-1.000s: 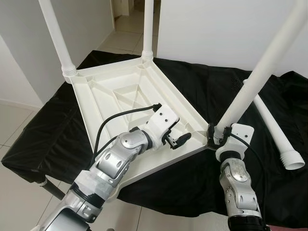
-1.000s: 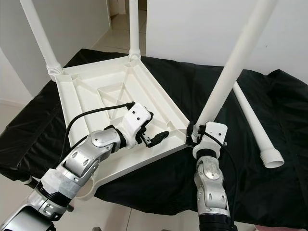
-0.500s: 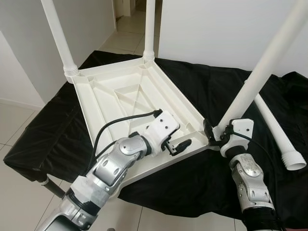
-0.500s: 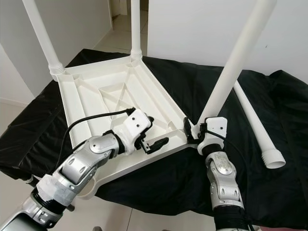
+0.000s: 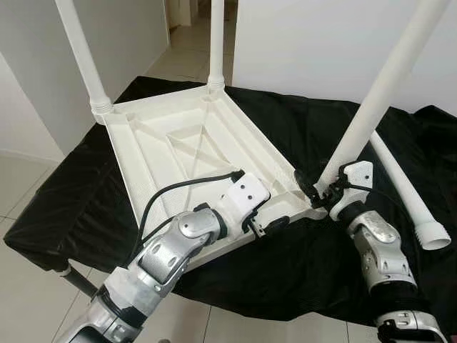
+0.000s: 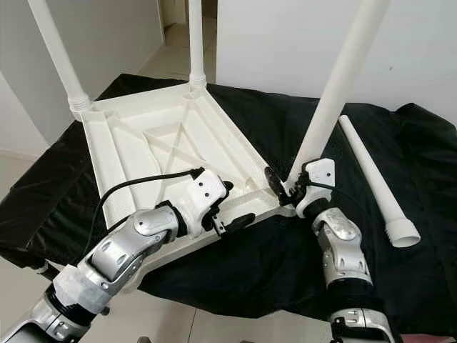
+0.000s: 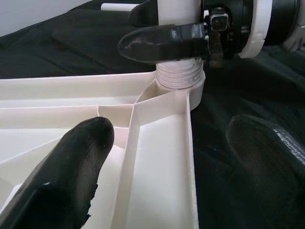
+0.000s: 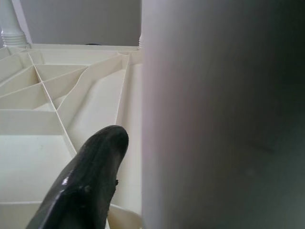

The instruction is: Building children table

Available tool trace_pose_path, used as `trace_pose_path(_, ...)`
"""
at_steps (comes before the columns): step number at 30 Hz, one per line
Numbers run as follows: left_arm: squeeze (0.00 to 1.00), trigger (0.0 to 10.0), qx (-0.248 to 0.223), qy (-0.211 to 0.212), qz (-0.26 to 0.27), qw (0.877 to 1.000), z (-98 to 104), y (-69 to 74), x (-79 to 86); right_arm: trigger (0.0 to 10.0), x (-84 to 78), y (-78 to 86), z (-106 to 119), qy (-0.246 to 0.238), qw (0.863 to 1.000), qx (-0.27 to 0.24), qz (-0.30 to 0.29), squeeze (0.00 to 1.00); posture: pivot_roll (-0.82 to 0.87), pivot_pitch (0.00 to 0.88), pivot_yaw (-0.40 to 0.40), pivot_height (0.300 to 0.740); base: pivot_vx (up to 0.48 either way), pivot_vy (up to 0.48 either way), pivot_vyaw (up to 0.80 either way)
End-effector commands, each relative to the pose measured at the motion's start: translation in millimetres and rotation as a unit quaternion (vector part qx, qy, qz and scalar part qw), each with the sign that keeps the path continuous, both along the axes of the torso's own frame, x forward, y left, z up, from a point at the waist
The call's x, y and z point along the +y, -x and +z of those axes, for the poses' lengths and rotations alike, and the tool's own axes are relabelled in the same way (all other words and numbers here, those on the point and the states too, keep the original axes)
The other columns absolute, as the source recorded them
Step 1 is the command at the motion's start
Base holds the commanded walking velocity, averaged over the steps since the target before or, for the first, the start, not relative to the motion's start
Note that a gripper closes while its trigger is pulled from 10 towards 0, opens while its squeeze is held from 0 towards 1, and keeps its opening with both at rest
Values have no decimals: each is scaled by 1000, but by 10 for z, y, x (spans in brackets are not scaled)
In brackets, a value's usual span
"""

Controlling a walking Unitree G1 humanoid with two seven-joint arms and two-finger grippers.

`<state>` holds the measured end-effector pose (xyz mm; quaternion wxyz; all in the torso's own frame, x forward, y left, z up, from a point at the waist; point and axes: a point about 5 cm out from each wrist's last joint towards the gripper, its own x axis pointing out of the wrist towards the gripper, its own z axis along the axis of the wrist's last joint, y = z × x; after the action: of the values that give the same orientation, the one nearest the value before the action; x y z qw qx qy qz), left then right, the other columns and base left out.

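Upside-down white plastic children's table top (image 5: 178,143) lying on black cloth (image 5: 300,128) over the worktop, ribbed underside up. Two legs already standing in far corners: far-left leg (image 5: 82,53), far-right leg (image 5: 216,43). Third leg (image 5: 378,93) leaning up to the right from near-right corner socket (image 7: 180,83), threaded end seated in it.

Right gripper (image 5: 323,191) at base of third leg, fingers (image 8: 90,181) open around the leg just above the socket; in left wrist view one black finger wraps across the threaded collar. In right wrist view the leg blocks most of the frame, close and blurred.

Left gripper (image 5: 263,223) at near edge of table top, just left of the socket; fingers (image 7: 71,167) spread, one over the ribbed underside, other out over the black cloth, straddling the rim. Touching rim or not: cannot tell. Black cable (image 5: 186,184) looping from left wrist across the table top.

Spare fourth leg (image 5: 407,193) lying loose on cloth at right, open end toward near side, passing behind third leg. White walls and tiled floor (image 5: 21,179) around; doorway at far side.
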<state>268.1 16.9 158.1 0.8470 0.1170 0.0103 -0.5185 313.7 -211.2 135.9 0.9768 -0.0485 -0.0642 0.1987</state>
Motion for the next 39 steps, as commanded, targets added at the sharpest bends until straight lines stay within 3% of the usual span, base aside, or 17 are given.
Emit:
trace_pose_path(1,0,10000,11,-14,-94,995,15,102,-50,0,-34,30,-97,1,1000,21,11,0,-51,0,-32,740,0,0,0)
trace_pose_path(14,0,10000,7,-9,-78,997,28,68,-39,0,-154,135,-254,-5,999,47,-20,0,-78,0,-29,740,0,0,0)
trace_pose_path(15,0,10000,7,-8,-74,997,32,55,-43,4980,-151,139,-254,-4,998,45,-37,0,-81,0,-37,740,0,0,0)
trace_pose_path(16,0,10000,7,-8,-74,997,32,55,-43,4980,-151,139,-254,-4,998,45,-37,0,-81,0,-37,740,0,0,0)
trace_pose_path(17,0,10000,7,-6,-71,997,34,46,-45,10000,-127,138,-258,-14,997,50,-53,0,-83,0,-38,740,0,0,0)
trace_pose_path(20,0,10000,9,-4,-63,998,28,33,-42,10000,-1,144,-221,-44,994,44,-85,0,-86,0,-42,740,0,0,0)
trace_pose_path(23,0,10000,15,1,-59,998,17,43,-27,10000,133,135,-199,-67,980,51,-180,0,-92,0,-38,740,0,0,0)
trace_pose_path(31,0,10000,18,1,-64,998,17,54,-36,10000,250,184,-239,-70,957,56,-276,0,-94,0,-34,740,0,0,0)
trace_pose_path(33,0,10000,18,1,-65,998,22,51,-39,10000,252,218,-271,-78,935,63,-341,0,-94,0,-34,740,0,0,0)
trace_pose_path(36,0,10000,18,1,-66,998,26,48,-36,10000,278,232,-271,-90,925,61,-363,0,-93,0,-29,740,0,0,0)
trace_pose_path(39,0,10000,18,-1,-68,998,26,52,-22,10000,409,265,-256,-119,909,68,-393,0,-84,0,-25,740,0,0,0)
